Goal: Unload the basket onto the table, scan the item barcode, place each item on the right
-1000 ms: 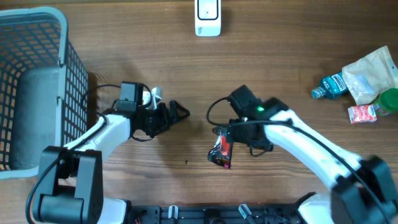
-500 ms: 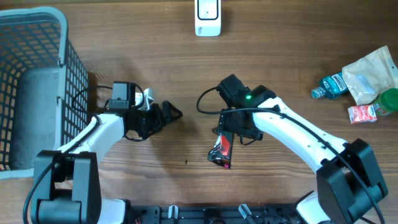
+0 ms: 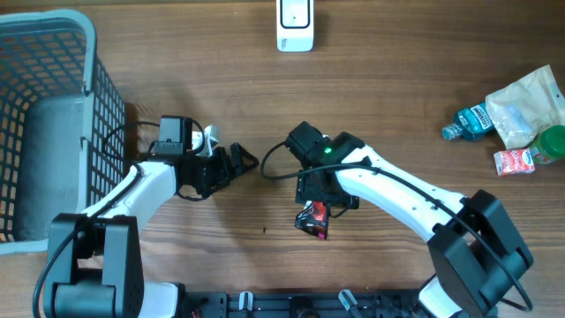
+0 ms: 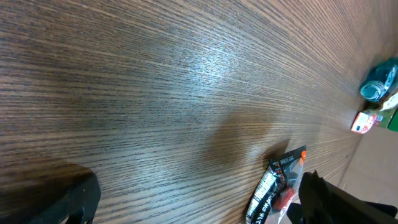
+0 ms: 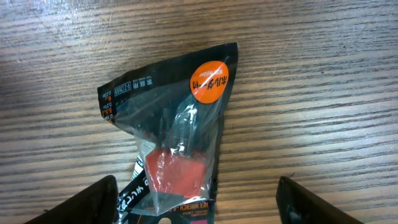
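The item is a black and clear packet (image 5: 174,137) with a red part inside and an orange sticker. It lies flat on the wooden table, also seen as the packet (image 3: 313,219) under the right arm and as the packet (image 4: 277,186) at the lower right of the left wrist view. My right gripper (image 5: 199,208) is open, its fingers straddling the packet's near end with space on both sides. My left gripper (image 4: 199,205) is open and empty, to the left of the packet, at the gripper (image 3: 243,161) overhead. A white scanner (image 3: 295,25) stands at the table's far edge. A barcode shows on the packet.
A grey wire basket (image 3: 53,53) fills the left side. At the right edge lie a blue bottle (image 3: 468,121), a pale bag (image 3: 525,106), a green item (image 3: 552,141) and a small red box (image 3: 514,162).
My right arm has swung left and now covers more of the packet, which has stayed in place. Its jaws have narrowed a little. My left arm drew back slightly, then held still.
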Motion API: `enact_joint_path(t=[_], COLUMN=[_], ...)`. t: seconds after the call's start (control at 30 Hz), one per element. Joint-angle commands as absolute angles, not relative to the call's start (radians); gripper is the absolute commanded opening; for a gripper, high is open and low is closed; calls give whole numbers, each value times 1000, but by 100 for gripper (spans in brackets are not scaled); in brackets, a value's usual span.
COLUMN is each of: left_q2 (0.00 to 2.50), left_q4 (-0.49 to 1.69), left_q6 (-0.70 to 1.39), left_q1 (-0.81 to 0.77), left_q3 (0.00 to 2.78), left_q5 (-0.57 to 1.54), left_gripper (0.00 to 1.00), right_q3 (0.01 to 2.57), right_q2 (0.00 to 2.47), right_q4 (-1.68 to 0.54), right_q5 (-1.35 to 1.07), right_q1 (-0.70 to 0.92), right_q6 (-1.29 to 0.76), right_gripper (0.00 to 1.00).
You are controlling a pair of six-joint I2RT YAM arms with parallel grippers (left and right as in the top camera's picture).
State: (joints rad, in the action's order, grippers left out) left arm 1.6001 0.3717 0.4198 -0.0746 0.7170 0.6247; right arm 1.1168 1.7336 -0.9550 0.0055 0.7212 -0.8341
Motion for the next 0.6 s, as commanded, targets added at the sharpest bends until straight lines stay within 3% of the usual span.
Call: enact_joint_path(t=[0.0, 0.43, 0.57], left_q2=[1616, 1616, 1616], left_q4=[395, 403, 402], left_q6=[396, 396, 396], left_q1=[-64, -64, -64], left_q3=[699, 699, 699], left_q5=[528, 525, 525], left_gripper=[100, 100, 100], right_q3=[1082, 996, 970], right_q2=[1744, 1745, 1745], right_q4=[-939, -841, -818], right_q5=[29, -1, -1], right_q1=[723, 723, 723], right_q6=[-854, -853, -862], right_gripper=[77, 73, 59])
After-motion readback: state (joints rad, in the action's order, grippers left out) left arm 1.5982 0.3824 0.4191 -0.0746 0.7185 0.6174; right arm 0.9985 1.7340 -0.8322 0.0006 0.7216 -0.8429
